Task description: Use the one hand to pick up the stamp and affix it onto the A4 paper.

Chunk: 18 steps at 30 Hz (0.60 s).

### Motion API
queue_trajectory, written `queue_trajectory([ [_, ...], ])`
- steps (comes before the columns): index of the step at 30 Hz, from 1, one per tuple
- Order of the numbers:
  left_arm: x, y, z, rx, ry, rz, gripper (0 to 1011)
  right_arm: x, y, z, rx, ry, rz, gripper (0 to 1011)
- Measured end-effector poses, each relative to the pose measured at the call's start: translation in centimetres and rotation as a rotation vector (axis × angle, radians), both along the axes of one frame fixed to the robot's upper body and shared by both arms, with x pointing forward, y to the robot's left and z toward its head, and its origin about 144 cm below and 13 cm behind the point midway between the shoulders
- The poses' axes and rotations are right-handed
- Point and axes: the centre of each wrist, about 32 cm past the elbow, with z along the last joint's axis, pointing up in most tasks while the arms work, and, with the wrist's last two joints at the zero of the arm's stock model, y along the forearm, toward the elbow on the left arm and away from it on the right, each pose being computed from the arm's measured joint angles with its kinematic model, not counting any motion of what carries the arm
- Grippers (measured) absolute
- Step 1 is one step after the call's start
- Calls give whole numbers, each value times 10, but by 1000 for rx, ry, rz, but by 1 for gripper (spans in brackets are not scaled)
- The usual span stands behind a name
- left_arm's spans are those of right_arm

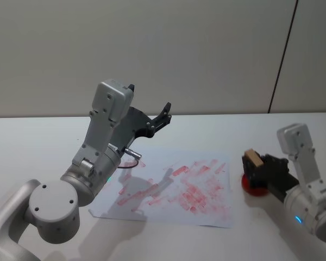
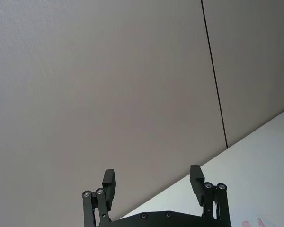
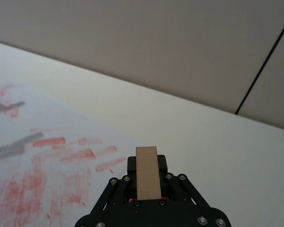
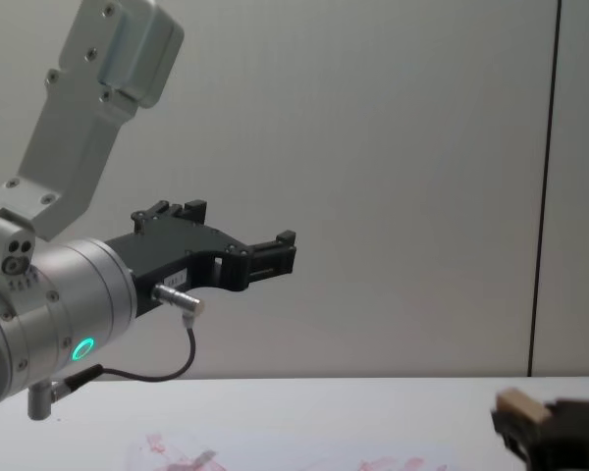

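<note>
Obs.: the right black finger gripper (image 1: 256, 165) on its slim silver-grey link is clamped on the small light-tan wooden stamp block (image 3: 147, 172). It holds the block at the round red ink pad (image 1: 254, 189), just right of the white A4 paper sheet (image 1: 152, 209) smeared with pink-red prints. We cannot tell whether stamp and pad touch.

The left black gripper (image 2: 152, 182), on its thick silver wrist, is raised above the sheet's left part, fingers spread, holding nothing.

Step, our judgement: pick-up done, affixing not yet.

Next move calls for carrying the block left over the paper, face level, then pressing straight down.

Writing: none legible. A small label on the left gripper is unreadable.
</note>
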Motion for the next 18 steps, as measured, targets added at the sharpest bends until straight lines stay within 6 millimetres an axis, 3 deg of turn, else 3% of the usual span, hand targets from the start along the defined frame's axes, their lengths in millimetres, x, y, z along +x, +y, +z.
queue_trajectory([
  [11,0,0,0,0,0,0,1001,9,19,24,95,-44,103,220],
  [18,0,0,0,0,0,0,1001,16,31,25,98,5,156,220],
])
